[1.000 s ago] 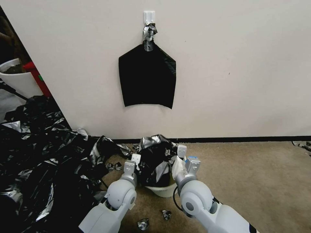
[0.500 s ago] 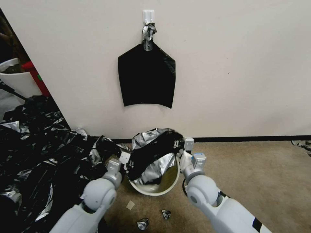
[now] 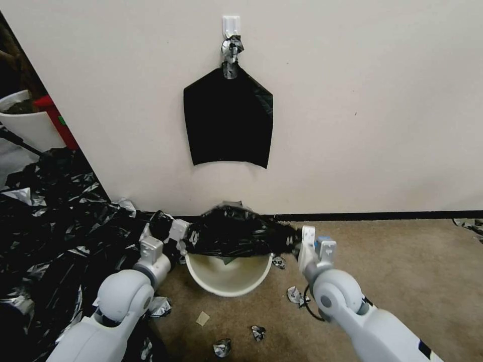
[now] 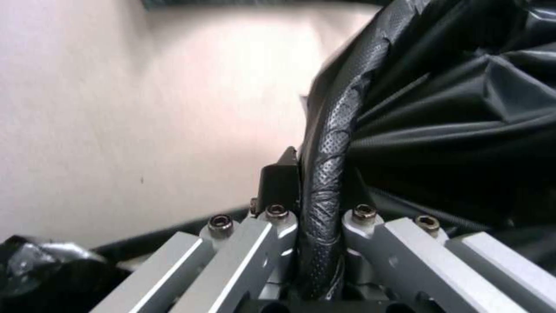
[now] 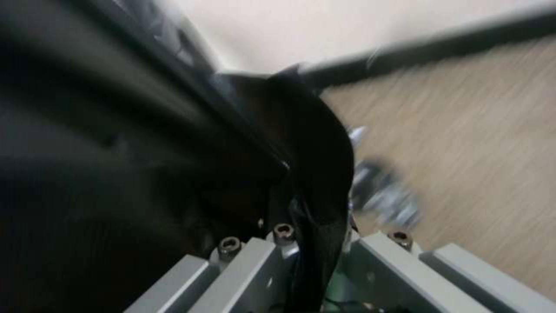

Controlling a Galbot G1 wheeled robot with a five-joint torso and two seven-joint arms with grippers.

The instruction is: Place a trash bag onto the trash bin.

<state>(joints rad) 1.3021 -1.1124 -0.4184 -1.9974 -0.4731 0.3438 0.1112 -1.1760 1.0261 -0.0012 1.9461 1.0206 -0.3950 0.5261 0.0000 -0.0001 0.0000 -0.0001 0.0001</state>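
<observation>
A thin glossy black trash bag (image 3: 234,234) is stretched taut between my two grippers, just above the far rim of the cream-white trash bin (image 3: 229,279) on the carpet by the wall. On the bin's left, my left gripper (image 3: 185,236) is shut on the bag's edge; in the left wrist view that bag edge (image 4: 327,174) runs pinched between the jaws. My right gripper (image 3: 298,242) is shut on the bag's other end at the bin's right, where the bag (image 5: 307,187) is clamped in the right wrist view. The bin's near inside wall is bare.
A flat black bundle (image 3: 229,120) hangs from a wall hook (image 3: 231,25) above the bin. A large heap of black bags (image 3: 55,236) covers the floor on the left. Small foil scraps (image 3: 259,332) lie on the carpet in front of the bin. Open carpet (image 3: 412,271) lies right.
Both grippers have spread apart sideways, pulling the bag from a crumpled lump into a wide band over the bin's far rim. More of the bin's inside shows.
</observation>
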